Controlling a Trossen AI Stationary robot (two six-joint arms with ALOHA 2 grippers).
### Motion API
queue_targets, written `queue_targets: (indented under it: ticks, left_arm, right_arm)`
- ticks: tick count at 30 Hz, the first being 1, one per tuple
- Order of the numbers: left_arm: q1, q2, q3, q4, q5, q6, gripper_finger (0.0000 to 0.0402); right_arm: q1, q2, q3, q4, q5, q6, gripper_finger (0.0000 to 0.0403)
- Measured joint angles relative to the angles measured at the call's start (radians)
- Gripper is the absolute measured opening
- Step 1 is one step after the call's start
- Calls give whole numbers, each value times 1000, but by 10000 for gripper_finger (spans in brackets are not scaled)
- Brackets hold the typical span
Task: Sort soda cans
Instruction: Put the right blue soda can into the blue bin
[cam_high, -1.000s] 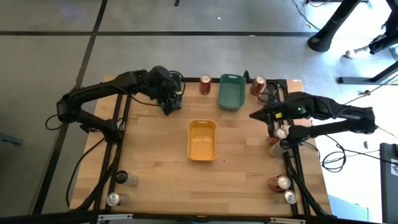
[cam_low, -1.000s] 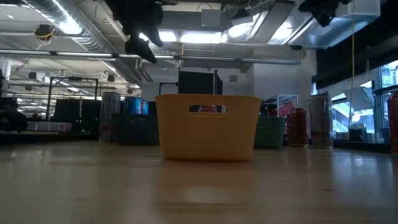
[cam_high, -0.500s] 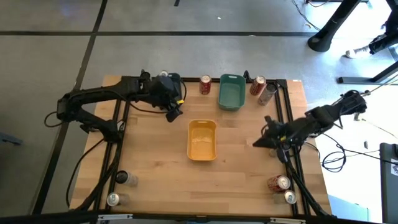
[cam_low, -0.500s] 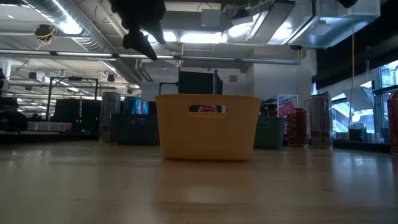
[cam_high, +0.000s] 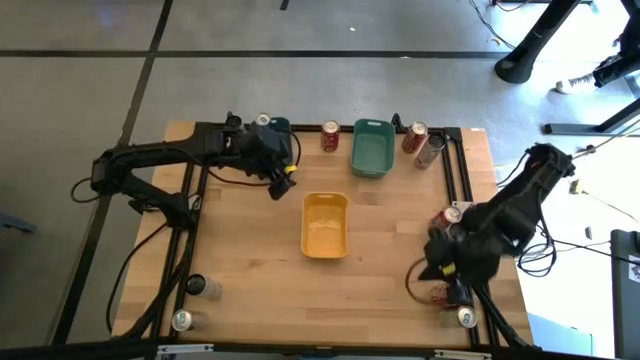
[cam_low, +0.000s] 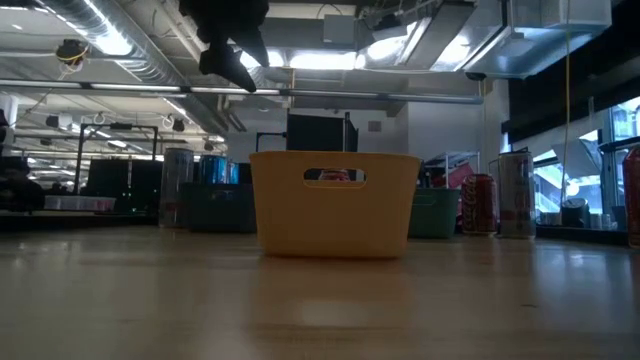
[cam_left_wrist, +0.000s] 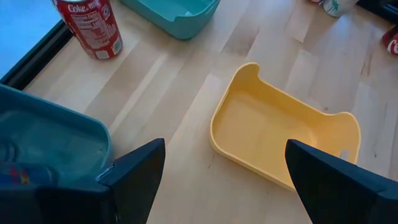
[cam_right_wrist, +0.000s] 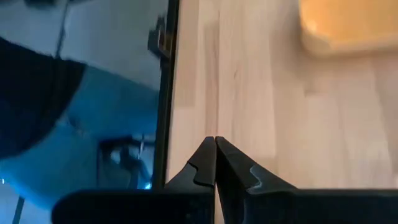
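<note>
The left gripper (cam_left_wrist: 217, 180), spread wide and empty, hovered to the left of the yellow bin (cam_high: 325, 224) at frame centre. The right gripper (cam_right_wrist: 216, 163), closed and empty, sat lower right near red soda cans (cam_high: 448, 215), presumably approaching one.

The right arm (cam_high: 500, 225) covers most of the red can (cam_high: 447, 214) by the desk's right edge. The picture's edge cuts off the top of the red can (cam_left_wrist: 86, 26) in the left wrist view.

Bare wooden worktop (cam_high: 240, 260) lies open either side of the yellow rectangular plastic bin (cam_high: 325, 224) at its middle. The teal plastic bin (cam_high: 371, 148) and red soda cans (cam_high: 330, 137) crowd the far edge.
</note>
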Motion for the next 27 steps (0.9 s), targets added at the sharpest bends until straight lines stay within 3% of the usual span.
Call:
queue_targets:
  ticks: [6, 16, 21, 27]
  left_arm:
    - [-9, 0, 0, 26, -13, 7, 320]
    - [-9, 5, 0, 74, -21, 27, 320]
    - [-9, 5, 0, 74, -21, 35, 320]
    - [-9, 5, 0, 75, -21, 34, 320]
  right_arm:
    - [100, 150, 135, -183, -53, 208, 9]
    - [266, 248, 134, -248, -237, 712, 21]
    - [319, 254, 134, -292, -314, 879, 97]
    - [340, 259, 134, -322, -303, 961, 239]
